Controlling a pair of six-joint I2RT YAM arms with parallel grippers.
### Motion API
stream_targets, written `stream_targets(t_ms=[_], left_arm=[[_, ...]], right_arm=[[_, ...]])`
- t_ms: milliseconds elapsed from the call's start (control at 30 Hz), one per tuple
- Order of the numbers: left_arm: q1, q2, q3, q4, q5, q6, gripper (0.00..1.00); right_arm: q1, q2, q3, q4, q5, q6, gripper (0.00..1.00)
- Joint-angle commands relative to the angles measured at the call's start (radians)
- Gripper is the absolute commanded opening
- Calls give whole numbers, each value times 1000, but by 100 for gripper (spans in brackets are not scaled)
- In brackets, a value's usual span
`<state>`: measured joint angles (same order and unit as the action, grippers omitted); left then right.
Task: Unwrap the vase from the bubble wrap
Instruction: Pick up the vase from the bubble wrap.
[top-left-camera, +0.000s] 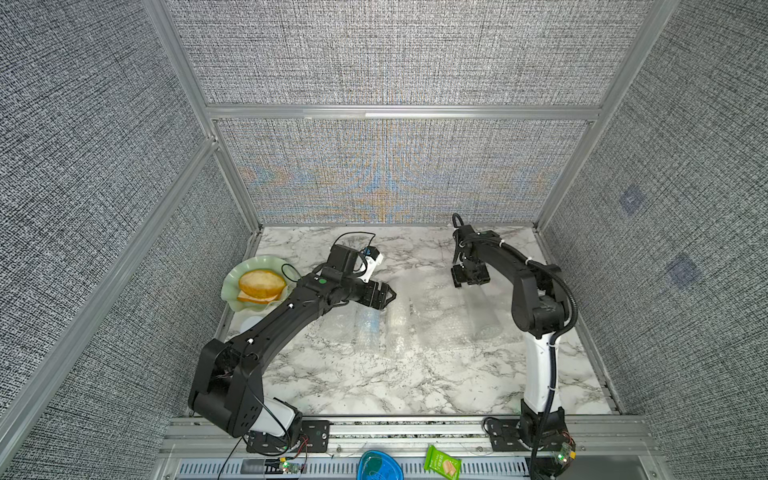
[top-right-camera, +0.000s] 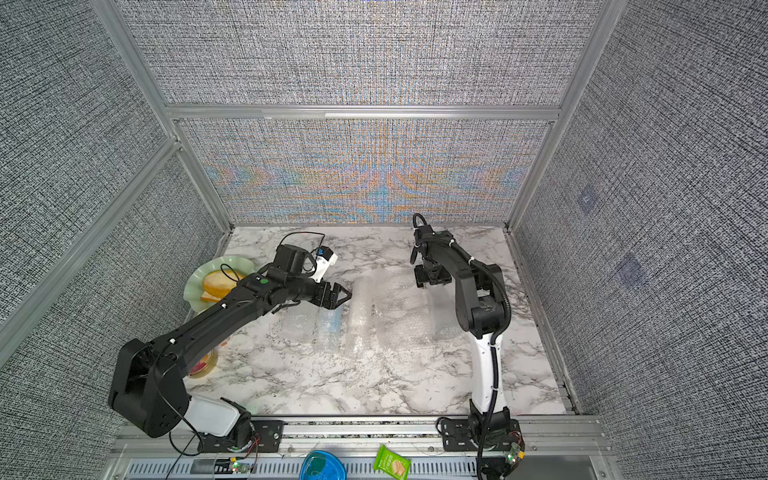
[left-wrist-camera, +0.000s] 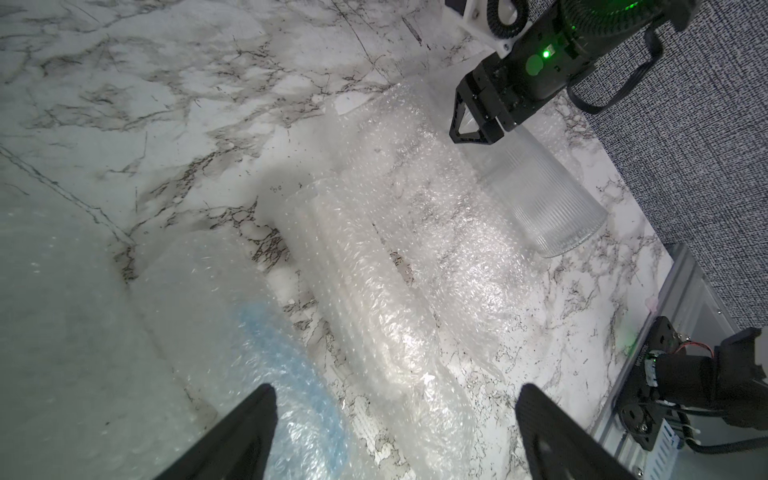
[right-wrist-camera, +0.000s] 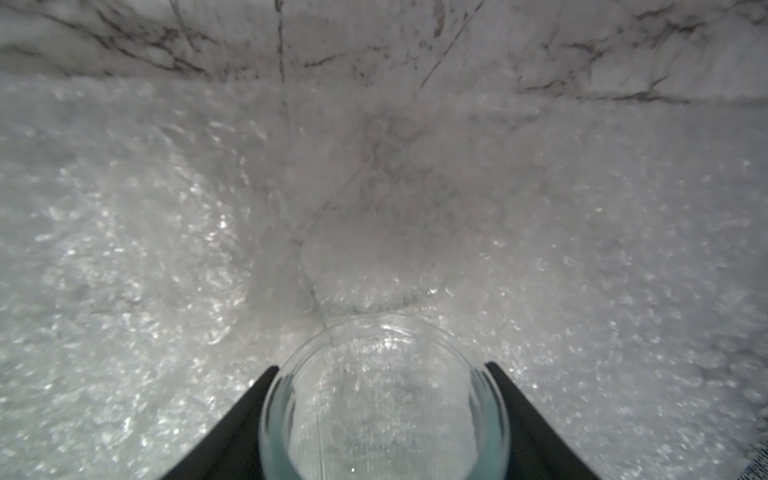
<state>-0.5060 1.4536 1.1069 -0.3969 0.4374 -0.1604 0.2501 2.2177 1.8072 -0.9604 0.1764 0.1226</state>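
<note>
The vase (top-left-camera: 484, 316) (top-right-camera: 442, 316) is clear ribbed glass, lying on its side on the marble at the right, bare of wrap. My right gripper (top-left-camera: 469, 282) (left-wrist-camera: 473, 133) points down over its far end. In the right wrist view both fingers press the sides of the vase's round end (right-wrist-camera: 384, 399), so the right gripper (right-wrist-camera: 382, 365) is shut on it. Bubble wrap (top-left-camera: 415, 316) (left-wrist-camera: 395, 257) (right-wrist-camera: 166, 249) lies spread and rumpled in the middle, partly under the vase. My left gripper (top-left-camera: 390, 296) (left-wrist-camera: 395, 388) hovers open over the wrap's left side, holding nothing.
A green plate (top-left-camera: 232, 286) with bread (top-left-camera: 262, 282) sits at the back left beside the left arm. A jar (top-right-camera: 205, 361) stands partly hidden under that arm. A blue-tinted piece of wrap (left-wrist-camera: 291, 353) lies below the left gripper. Cell walls close in on three sides.
</note>
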Motion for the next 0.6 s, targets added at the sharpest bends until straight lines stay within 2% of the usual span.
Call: stream_targets(t_ms=[0, 100, 233, 333, 567], left_arm=[[4, -13, -2, 7, 3, 13, 92], [5, -12, -2, 6, 0, 17, 92], [6, -14, -2, 6, 1, 15, 91], [10, -18, -4, 7, 2, 14, 91], [14, -23, -5, 12, 4, 10, 91]], right_arm=[[4, 4, 8, -28, -22, -9, 70], [3, 8, 15, -30, -26, -7, 70], [6, -12, 29, -29, -18, -1, 56], [11, -47, 32, -21, -20, -6, 51], [28, -162, 4, 2, 5, 1, 49]])
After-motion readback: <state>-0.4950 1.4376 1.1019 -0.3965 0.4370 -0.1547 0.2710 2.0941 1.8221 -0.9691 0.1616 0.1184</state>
